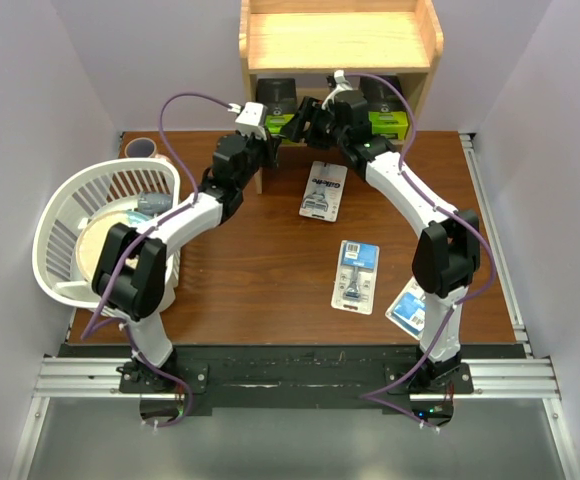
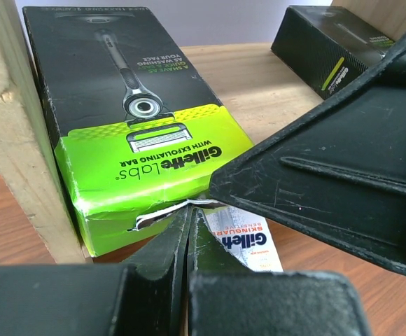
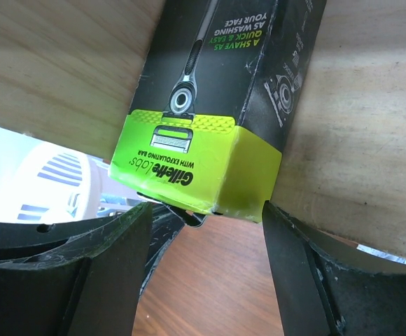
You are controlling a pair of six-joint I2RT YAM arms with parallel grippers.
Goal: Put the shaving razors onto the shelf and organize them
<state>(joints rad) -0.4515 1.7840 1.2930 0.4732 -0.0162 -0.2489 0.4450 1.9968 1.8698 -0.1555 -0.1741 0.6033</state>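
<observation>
Black razor box [image 3: 189, 161], lime-green end: lower tier of shelf [image 1: 340, 40], upper middle of overhead view.
Stiff printed cardboard, rectangular, smooth; judged light and somewhat slippery, with one end flap seen torn. Best taken across the narrow lime end. Right claw [image 3: 206, 213] is held apart astride that end, nothing clamped; left claw [image 2: 189, 231] is pressed together at the flap. Three thin blister cards [image 1: 357, 276] lie on the desk [image 1: 250, 270].

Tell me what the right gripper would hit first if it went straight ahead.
Most likely the lime-green end of the black box on the shelf: it sits dead ahead of the open right gripper, framed by it. How near is unclear.
</observation>
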